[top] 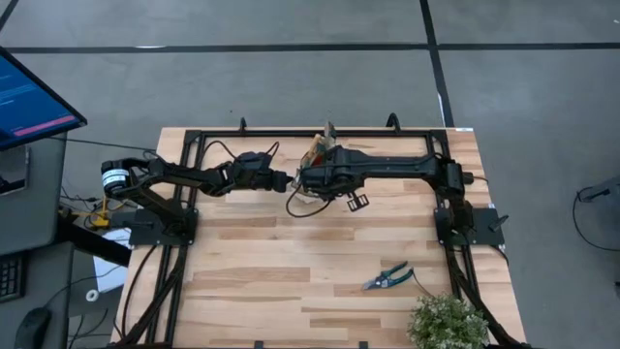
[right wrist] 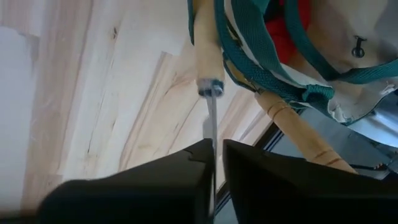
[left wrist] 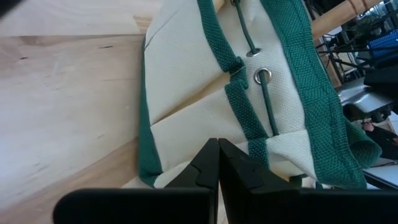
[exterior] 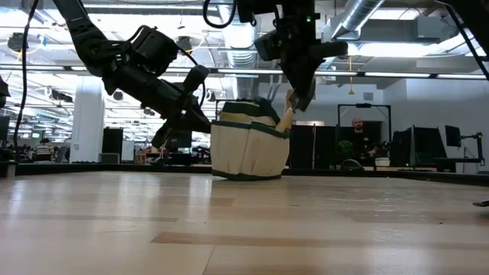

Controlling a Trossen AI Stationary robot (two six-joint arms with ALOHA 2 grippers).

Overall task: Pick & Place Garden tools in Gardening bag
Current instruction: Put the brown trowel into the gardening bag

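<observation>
The beige gardening bag with teal trim (exterior: 248, 149) stands on its bottom at the table's far middle, mostly under my right arm in the high view (top: 318, 150). My right gripper (exterior: 300, 98) is above the bag's right rim, shut on a trowel with a wooden handle (exterior: 287, 119). A second wooden handle (right wrist: 292, 124) sticks out of the bag, and a red item (right wrist: 286, 31) lies inside. My left gripper (exterior: 205, 121) is shut at the bag's left side. Blue-handled pruning shears (top: 387, 276) lie flat on the table, near right. My right gripper pinches the trowel's thin metal part (right wrist: 211, 127) between its two fingers, just behind the wooden handle (right wrist: 208, 50). The fingers come from above, slanting down. The trowel hangs handle-down at the bag's right rim; whether the handle is inside, I cannot tell. My left gripper has its shut fingertips (left wrist: 217, 152) against the bag's outer side wall (left wrist: 205, 118), by a teal-edged pocket. It comes slanting down from the table's left. Whether it pinches cloth, I cannot tell.
A green leafy plant (top: 448, 322) stands at the table's near right corner, close to the shears. A black frame (top: 194, 136) runs along the table's far edge and both sides. A person (exterior: 357, 141) is in the room beyond the table.
</observation>
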